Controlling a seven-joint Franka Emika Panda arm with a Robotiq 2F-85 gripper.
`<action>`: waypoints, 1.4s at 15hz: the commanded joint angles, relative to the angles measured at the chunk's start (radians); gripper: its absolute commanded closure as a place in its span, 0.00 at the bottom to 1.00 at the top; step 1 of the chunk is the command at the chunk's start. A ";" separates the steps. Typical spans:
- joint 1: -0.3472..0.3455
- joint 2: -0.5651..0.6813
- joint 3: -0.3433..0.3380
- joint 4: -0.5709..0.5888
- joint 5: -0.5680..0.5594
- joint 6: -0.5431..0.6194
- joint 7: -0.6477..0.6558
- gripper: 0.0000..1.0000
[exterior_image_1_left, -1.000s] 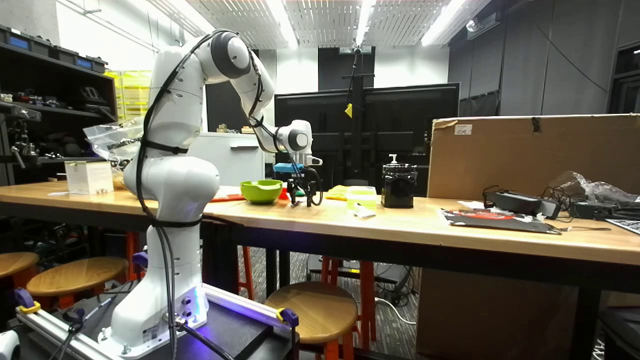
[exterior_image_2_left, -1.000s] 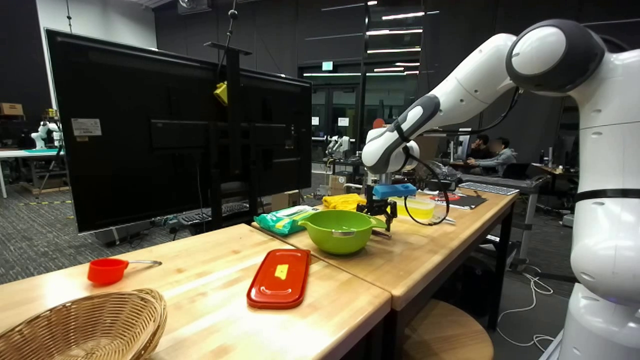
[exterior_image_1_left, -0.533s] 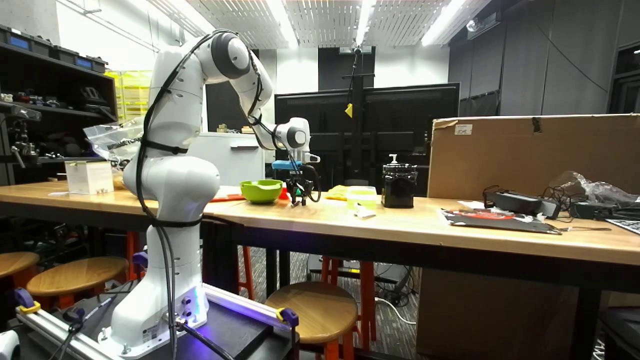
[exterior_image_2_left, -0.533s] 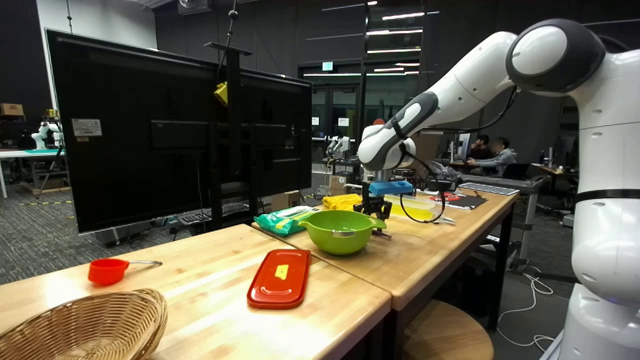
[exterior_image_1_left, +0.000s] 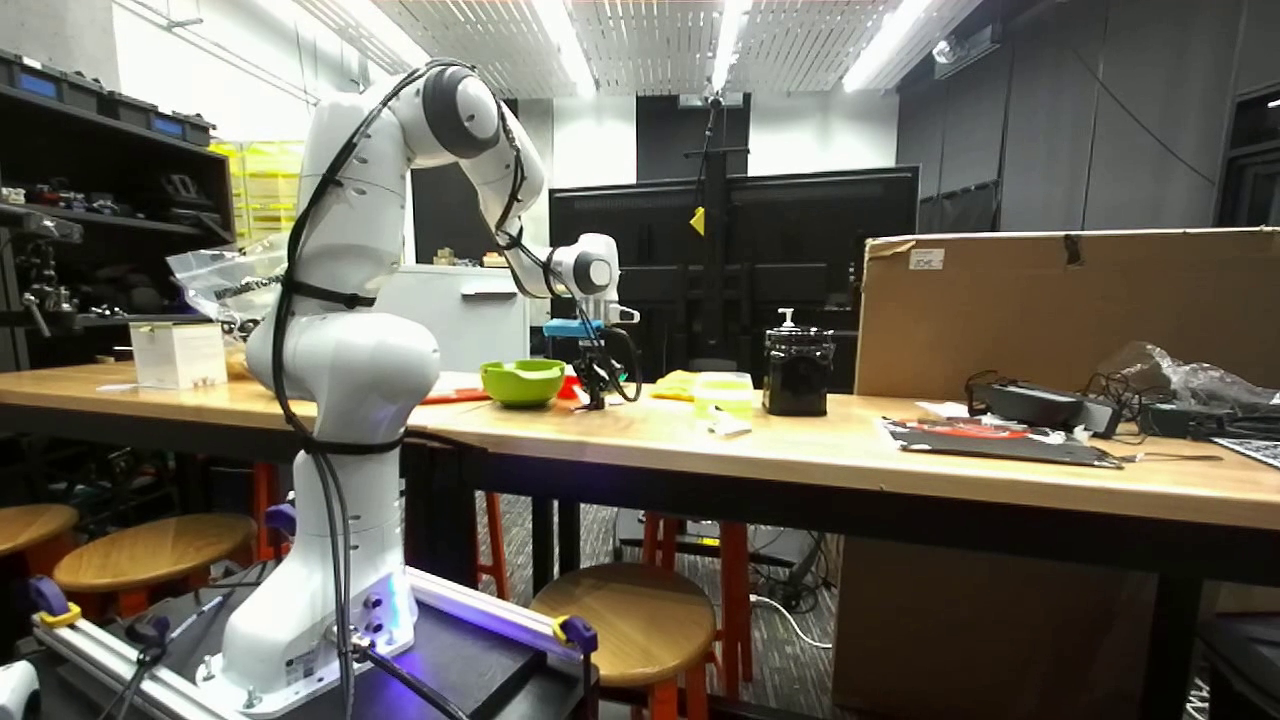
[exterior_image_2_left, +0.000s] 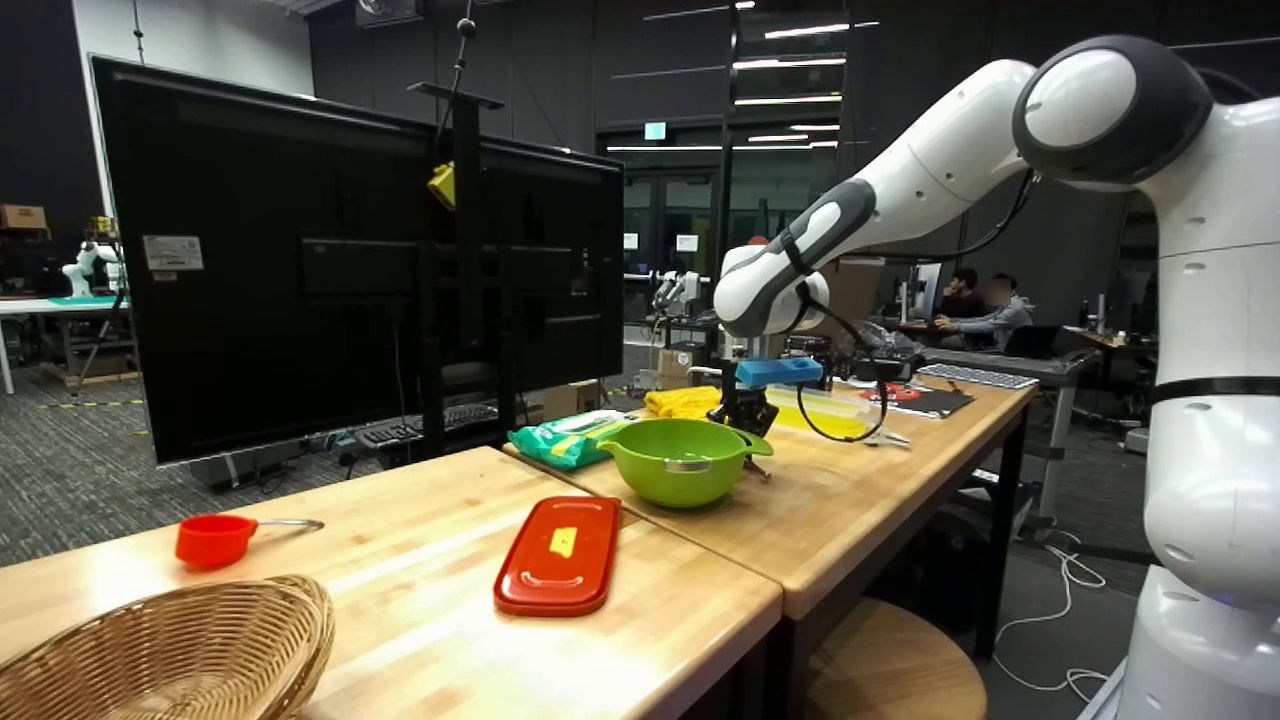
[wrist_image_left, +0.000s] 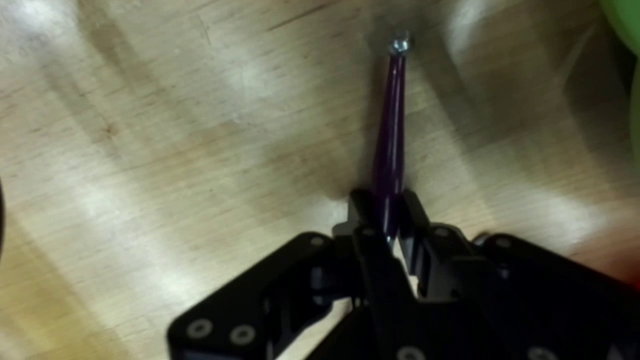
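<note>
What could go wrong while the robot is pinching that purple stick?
The purple stick is thin and looks smooth and shiny, so it might slip or twist in the gripper, especially with a long end poking out.

The green bowl is close by, so the gripper or the stick could bump it if they swing that way.

The gripper is also very low over the table, so pushing down might scrape the wood.

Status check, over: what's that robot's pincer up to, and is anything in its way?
Gripper shut on dark purple tapered stick. Its silver tip juts free; whether raised off tabletop, can't tell. Green bowl close beside, might get bumped.
</note>
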 joint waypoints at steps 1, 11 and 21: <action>-0.002 0.006 -0.002 0.014 -0.025 -0.023 0.009 0.96; -0.008 -0.037 -0.001 0.190 -0.079 -0.349 -0.053 0.96; -0.015 -0.054 0.005 0.467 -0.050 -0.877 -0.204 0.96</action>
